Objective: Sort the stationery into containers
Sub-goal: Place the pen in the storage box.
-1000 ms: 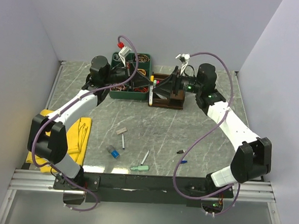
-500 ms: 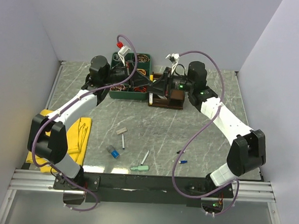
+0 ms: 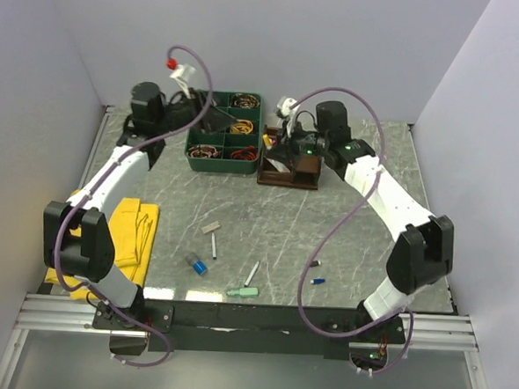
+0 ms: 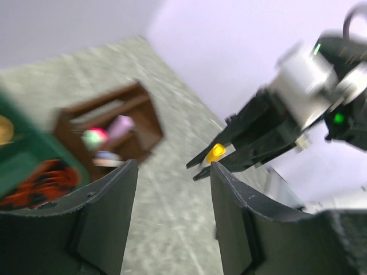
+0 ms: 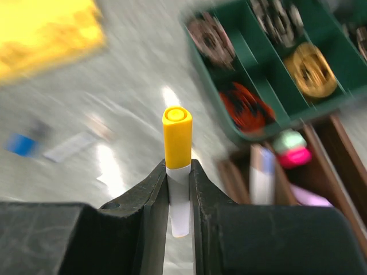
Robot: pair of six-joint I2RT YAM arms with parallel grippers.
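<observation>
Yellow-capped marker (image 5: 176, 136): white barrel clamped between the fingers of the right gripper (image 5: 179, 169), jaws closed down onto it. Long axis runs across the fingers, with the cap standing up out of the grip.

Key relation: in the right wrist view the dark brown organiser (image 3: 290, 181) lies just beside and below the marker, toward the lower right. The overhead view puts the right gripper over the organiser's left part. Judgement: the next move is a short shift and a lowering into a compartment. The marker needs tipping to near upright, or it will catch a divider.

Arms: the right arm is on the organiser. The left gripper (image 4: 172, 169) hangs at the far-left corner of the green tray (image 3: 219, 166), well apart from the organiser. Its jaws stand apart with nothing between them.

Containers:
- Organiser: its compartments already hold a mint-and-pink piece, a pale barrel with a bluish end, and a lilac one. Exact slots cannot be told through the blur.
- Green tray, touching the organiser's left side: coiled bundles in orange-red, gold, brown and grey. No pens are seen in it.

Loose on the table (image 3: 354, 227) near the arm bases: a pen (image 3: 252, 272), a mint eraser (image 3: 243, 291), a blue cap (image 3: 200, 266), and small bits. Yellow cloth (image 3: 132, 231) at left.
</observation>
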